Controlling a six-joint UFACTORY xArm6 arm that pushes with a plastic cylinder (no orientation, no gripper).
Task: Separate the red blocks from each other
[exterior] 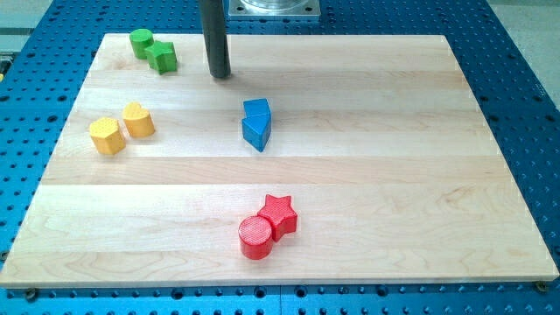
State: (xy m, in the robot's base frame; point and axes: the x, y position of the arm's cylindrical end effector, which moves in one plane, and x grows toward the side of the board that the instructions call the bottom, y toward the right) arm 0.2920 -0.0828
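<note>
A red cylinder (pixel 255 237) and a red star (pixel 279 215) sit touching each other near the view's bottom centre of the wooden board (pixel 394 175). The star is up and to the right of the cylinder. My tip (pixel 220 74) is near the view's top, left of centre, far above the red blocks. It stands right of the green blocks and up and left of the blue blocks, touching none.
Two blue blocks (pixel 256 122) sit together at the board's middle. A yellow hexagon (pixel 107 136) and a yellow heart (pixel 138 120) touch at the left. A green cylinder (pixel 141 41) and a green block (pixel 163 58) touch at the top left.
</note>
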